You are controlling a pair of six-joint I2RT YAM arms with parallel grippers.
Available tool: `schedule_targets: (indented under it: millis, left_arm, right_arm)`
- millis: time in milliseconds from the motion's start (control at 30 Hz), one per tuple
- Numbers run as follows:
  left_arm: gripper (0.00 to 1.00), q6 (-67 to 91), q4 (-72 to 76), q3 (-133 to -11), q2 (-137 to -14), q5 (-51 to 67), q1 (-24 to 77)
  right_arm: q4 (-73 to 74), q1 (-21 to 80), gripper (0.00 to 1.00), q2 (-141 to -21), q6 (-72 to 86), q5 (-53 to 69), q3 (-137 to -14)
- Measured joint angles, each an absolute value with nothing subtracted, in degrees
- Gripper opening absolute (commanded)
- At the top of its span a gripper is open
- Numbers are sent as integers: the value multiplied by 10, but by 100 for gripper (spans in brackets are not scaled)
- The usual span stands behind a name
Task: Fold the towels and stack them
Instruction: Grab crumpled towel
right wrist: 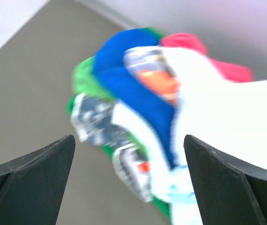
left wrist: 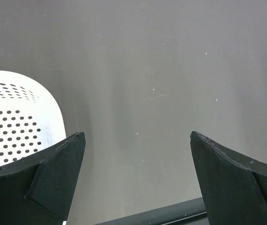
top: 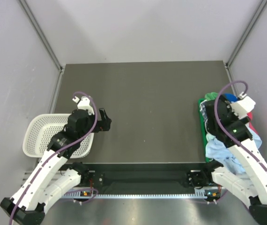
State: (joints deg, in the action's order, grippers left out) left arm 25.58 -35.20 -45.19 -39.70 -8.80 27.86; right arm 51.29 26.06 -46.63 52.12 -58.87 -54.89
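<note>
The towels [top: 219,149] lie in a loose heap at the table's right edge, with a pale blue one nearest the front. In the blurred right wrist view I see a royal blue towel [right wrist: 133,61], a pink one [right wrist: 192,44], a green one [right wrist: 84,77], a white one [right wrist: 218,108] and a printed one [right wrist: 100,124]. My right gripper [top: 209,117] [right wrist: 129,138] hovers open over the heap's left side, holding nothing. My left gripper [top: 106,123] [left wrist: 137,136] stands open above bare table at the left, far from the towels.
A white mesh basket [top: 37,136] [left wrist: 11,117] sits on the table's left side, beside my left gripper. The heap rests on a green tray [top: 201,129] [right wrist: 164,208]. The dark table [top: 147,93] spans the middle, with grey walls all round.
</note>
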Motion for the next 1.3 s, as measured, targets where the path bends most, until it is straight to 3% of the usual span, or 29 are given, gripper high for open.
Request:
schedule_targets:
  millis: [367,700,900,1100,1167,1200,1300]
  left_arm:
    - [96,256,-352,-452,-418,-84,286]
    - [95,256,-352,-452,-420,-84,287]
    - [95,256,-352,-452,-420,-84,291]
    - [95,256,-352,-452,-420,-84,295]
    - [95,256,-352,-452,-420,-85,296]
    - [95,256,-352,-452,-420,-86,297]
    - [95,256,-352,-452,-420,-86,299]
  right_arm:
    - [528,-36,99,-455,473,-520,-524]
    - [520,-130,93,-484,465,-411,-479]
    - [514,-141,59,-483,464,-397,-462]
    - [495,-142,37,-457,449,-401,-461]
    - [487,-142,38,-454,445,-404,-461]
    - [484,-142,48,-455,442,-404,-461]
    - [475,-144,63,-463,435,-402,-461]
